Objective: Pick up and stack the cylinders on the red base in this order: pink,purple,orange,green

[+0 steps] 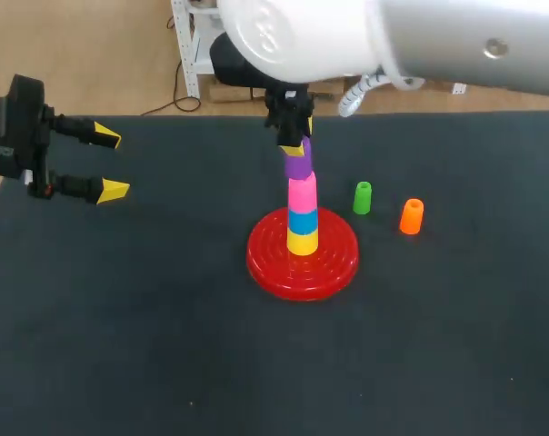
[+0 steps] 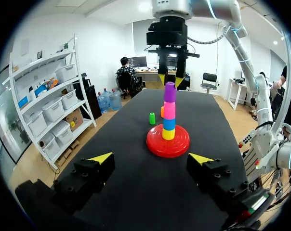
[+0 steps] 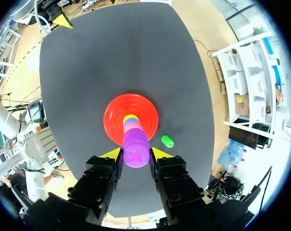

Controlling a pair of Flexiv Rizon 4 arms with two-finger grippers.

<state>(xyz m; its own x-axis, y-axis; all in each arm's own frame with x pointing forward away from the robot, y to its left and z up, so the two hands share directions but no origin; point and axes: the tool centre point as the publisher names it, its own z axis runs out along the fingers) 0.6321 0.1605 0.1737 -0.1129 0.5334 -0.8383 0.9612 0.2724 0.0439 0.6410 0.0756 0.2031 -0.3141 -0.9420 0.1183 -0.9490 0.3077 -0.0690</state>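
The red base [image 1: 265,263] stands mid-table and carries a yellow [image 1: 302,242], a blue [image 1: 302,221] and a pink cylinder [image 1: 302,193]. On top of the pink one sits the purple cylinder [image 1: 298,164], slightly tilted. My right gripper [image 1: 295,145] comes down from above and is shut on it; in the right wrist view the purple cylinder [image 3: 136,151] fills the gap between the yellow tips of that gripper [image 3: 136,155]. The green cylinder [image 1: 363,197] and the orange cylinder [image 1: 412,216] stand upright to the right of the base. My left gripper [image 1: 109,163] is open and holds nothing at the far left.
In the left wrist view the stack on the base [image 2: 155,144] is straight ahead of the open left gripper [image 2: 151,159], with the green cylinder [image 2: 152,118] and the orange cylinder [image 2: 162,111] beyond it. The dark cloth covers the whole table [image 1: 147,345].
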